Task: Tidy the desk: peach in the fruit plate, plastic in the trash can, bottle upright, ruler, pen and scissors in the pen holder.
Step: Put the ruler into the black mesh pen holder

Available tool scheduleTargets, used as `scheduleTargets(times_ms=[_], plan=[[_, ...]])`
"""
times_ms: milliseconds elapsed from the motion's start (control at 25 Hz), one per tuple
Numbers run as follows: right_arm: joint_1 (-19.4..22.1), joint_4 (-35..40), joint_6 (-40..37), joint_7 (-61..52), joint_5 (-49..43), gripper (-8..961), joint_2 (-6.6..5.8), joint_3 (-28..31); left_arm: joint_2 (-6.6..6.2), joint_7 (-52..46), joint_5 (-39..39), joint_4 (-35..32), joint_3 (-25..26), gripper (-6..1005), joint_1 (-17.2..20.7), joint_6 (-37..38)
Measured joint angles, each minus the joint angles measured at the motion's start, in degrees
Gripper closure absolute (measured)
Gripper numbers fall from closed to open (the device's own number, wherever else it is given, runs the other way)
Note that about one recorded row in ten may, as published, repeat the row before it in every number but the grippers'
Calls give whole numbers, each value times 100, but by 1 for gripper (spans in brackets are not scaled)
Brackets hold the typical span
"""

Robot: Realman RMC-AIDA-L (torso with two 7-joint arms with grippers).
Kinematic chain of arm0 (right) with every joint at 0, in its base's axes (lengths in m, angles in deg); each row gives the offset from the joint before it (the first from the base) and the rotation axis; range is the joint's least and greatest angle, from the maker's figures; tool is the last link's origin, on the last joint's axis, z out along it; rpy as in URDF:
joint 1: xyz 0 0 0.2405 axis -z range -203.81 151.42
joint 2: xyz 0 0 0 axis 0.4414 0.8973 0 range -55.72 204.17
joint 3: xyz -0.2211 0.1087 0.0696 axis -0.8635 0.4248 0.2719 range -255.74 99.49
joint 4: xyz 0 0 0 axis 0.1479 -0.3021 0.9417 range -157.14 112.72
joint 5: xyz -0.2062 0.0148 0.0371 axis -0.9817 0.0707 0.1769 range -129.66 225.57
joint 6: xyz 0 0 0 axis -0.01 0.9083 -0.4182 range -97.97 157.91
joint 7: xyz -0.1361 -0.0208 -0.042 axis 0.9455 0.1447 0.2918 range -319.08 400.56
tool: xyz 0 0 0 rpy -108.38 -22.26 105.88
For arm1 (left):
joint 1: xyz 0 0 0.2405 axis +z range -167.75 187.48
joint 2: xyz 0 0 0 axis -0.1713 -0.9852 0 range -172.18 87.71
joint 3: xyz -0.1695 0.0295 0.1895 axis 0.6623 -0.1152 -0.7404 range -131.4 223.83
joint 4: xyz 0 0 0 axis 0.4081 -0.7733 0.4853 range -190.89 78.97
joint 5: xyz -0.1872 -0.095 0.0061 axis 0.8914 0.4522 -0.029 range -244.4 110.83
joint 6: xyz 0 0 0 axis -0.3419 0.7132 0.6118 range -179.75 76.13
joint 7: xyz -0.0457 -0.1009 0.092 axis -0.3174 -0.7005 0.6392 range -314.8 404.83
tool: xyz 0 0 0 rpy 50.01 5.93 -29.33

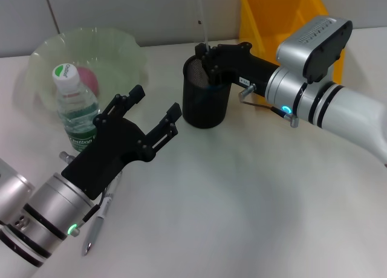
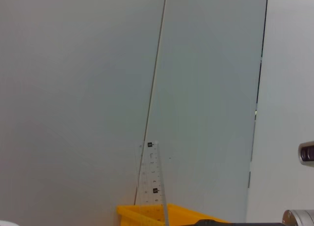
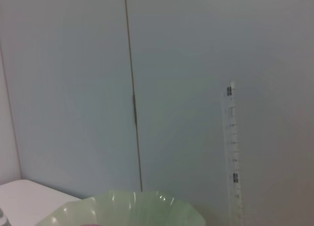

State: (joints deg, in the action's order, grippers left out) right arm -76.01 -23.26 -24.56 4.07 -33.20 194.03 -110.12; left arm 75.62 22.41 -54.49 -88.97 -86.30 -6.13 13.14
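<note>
Ruler (image 1: pixel 201 18) upright in pen holder (image 1: pixel 205 103), right gripper (image 1: pixel 208 60) fingers pinching it; left gripper (image 1: pixel 154 115) fingers wide, w/ nothing.

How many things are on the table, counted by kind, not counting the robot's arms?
Bottle: 1
Green bowl: 1
Pink fruit: 1
Black mesh cup: 1
Clear ruler: 1
Pen: 1
Yellow bin: 1
Total: 7
</note>
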Motion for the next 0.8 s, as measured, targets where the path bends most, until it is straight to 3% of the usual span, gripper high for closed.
scheduleTargets(times_ms=[560,680,800], plan=[[165,97,-359,-223,31,788,-18,38,-34,1,0,-23,51,202,13,72],[260,177,-516,-405,31,562,-19,38,-38,1,1,-24,51,203,9,74],[354,206,-611,-458,31,422,-19,39,-46,1,1,-23,51,203,16,76]])
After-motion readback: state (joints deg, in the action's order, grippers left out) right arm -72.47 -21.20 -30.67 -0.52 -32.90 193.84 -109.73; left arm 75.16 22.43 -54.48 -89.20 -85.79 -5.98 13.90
